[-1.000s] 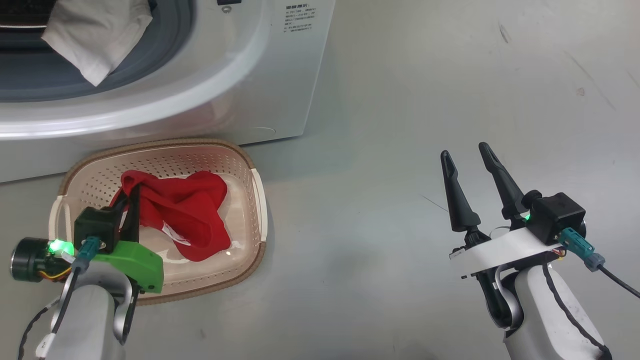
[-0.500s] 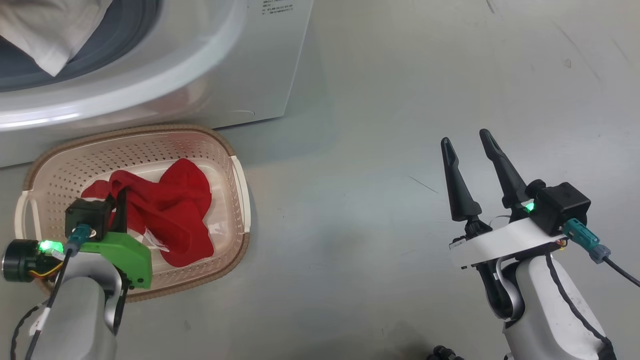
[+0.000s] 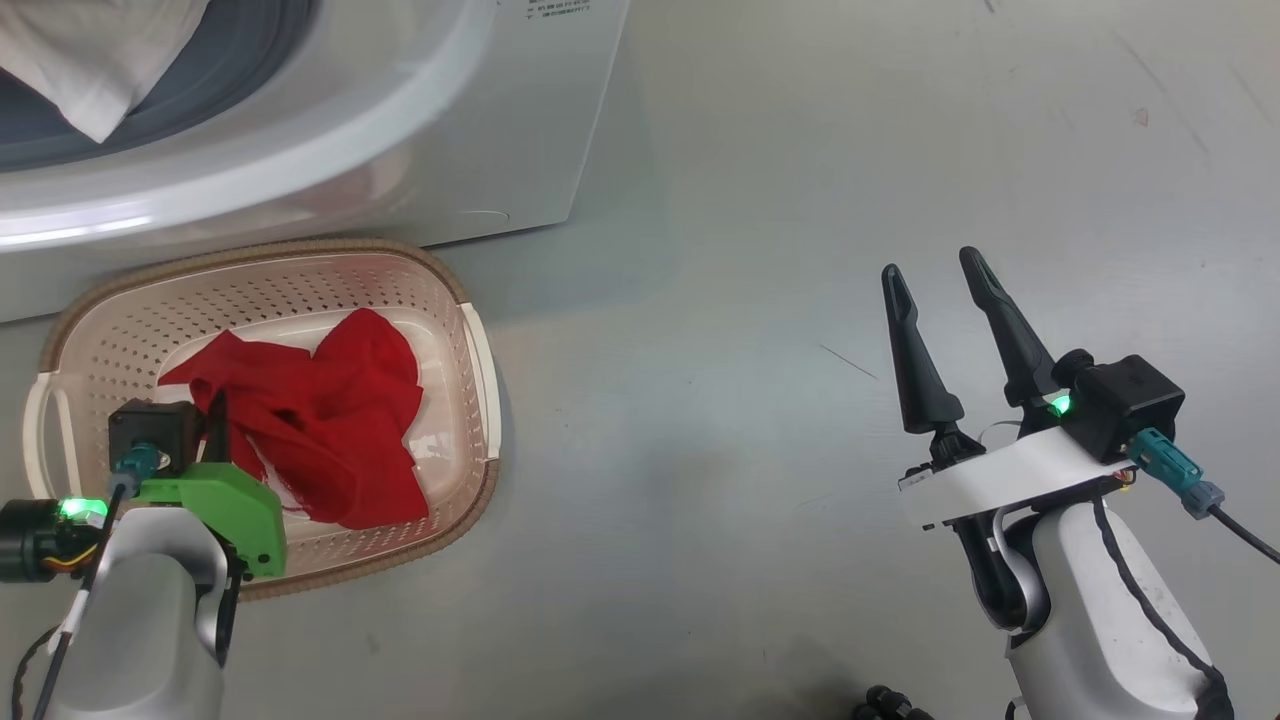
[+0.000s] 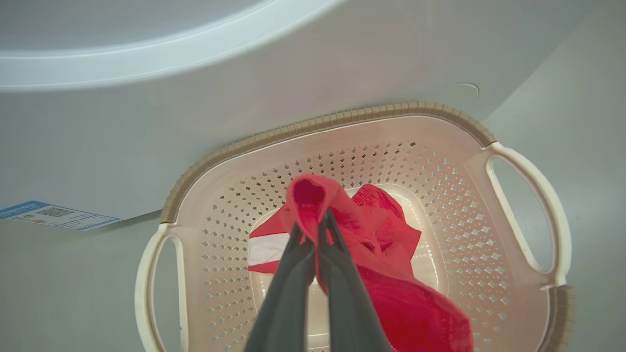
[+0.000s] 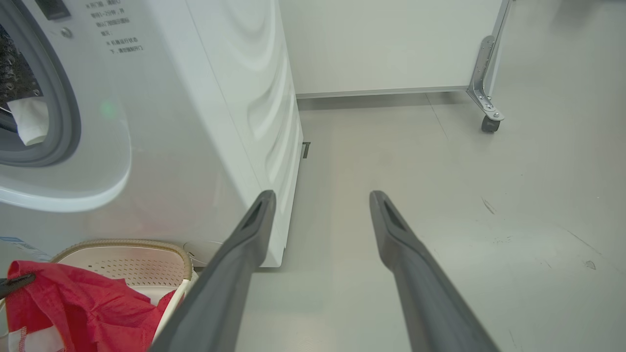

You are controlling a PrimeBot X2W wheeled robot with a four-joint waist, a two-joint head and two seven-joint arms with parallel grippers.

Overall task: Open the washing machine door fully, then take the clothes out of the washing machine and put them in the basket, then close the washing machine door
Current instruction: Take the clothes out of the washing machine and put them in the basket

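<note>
Red garment (image 3: 320,430) sags into the basket (image 3: 300,250), one fold pinched in the closed left claw (image 4: 313,222). The right claw (image 3: 930,268) gapes empty. Risk: rising unreleased would drag it out. White cloth (image 3: 70,70) hangs from the washer (image 3: 480,130).

Your tally, operator: one washing machine (image 3: 480,120). One basket (image 3: 300,262), two white handles (image 3: 482,380) on it. Two laundry pieces for you to log: one red garment (image 3: 330,430), one white cloth (image 3: 80,70). Two grippers, left gripper (image 4: 313,222) and right gripper (image 3: 929,262), two dark fingers (image 5: 230,274) each (four total, if you tally singly). One blue label (image 4: 54,215). One caster wheel (image 5: 488,124).
</note>
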